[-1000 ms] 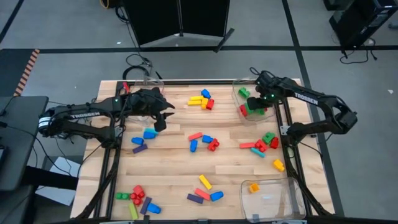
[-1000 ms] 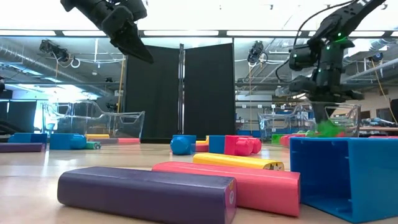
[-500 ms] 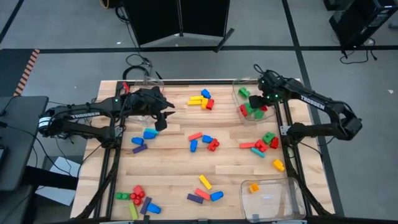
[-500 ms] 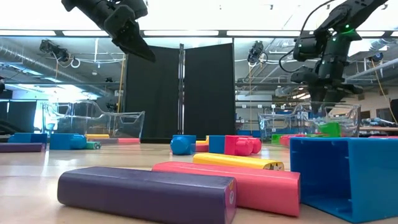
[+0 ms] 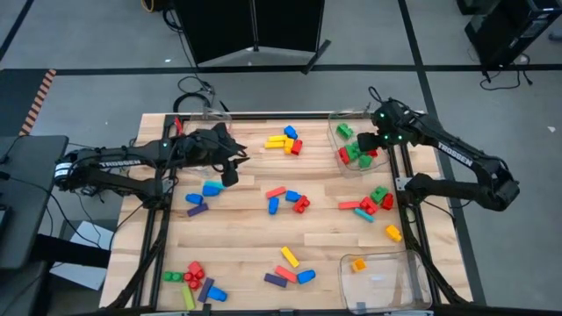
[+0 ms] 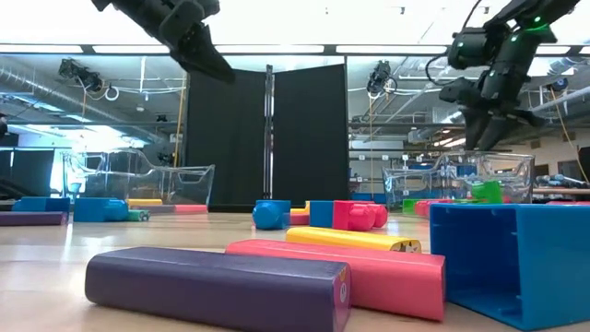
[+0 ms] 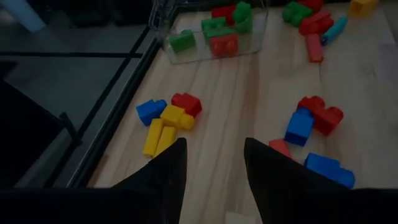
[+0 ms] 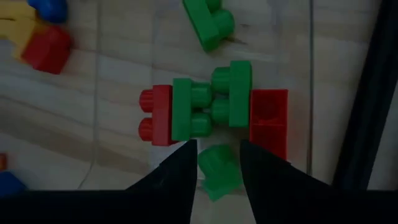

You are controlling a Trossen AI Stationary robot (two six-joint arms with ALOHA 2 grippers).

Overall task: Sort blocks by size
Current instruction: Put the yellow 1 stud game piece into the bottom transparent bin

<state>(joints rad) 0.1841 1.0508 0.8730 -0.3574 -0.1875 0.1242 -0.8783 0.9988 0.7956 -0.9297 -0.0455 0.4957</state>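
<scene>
Black arms lettered TROSSEN | right pincer (image 5: 363,140) spread over bin (image 5: 337,125) | left pincer (image 5: 235,168) spread, empty

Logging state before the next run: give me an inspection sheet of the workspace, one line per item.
Surface: light wooden slatted table, bare between block groups.
Job's things: small plastic toy blocks, loose clusters, among them a red, blue and yellow group at the far edge; red and green blocks in the clear plastic bin at the far right; one orange block in the clear bin at the near right.
Clutter: a third clear bin at the far left corner.
Grippers: left gripper raised over the table's left side, jaws apart, empty; right gripper above the far right bin, jaws apart, empty.
Cables: black cable on the floor behind the table.
Surroundings: black panel behind; no people seen.
</scene>
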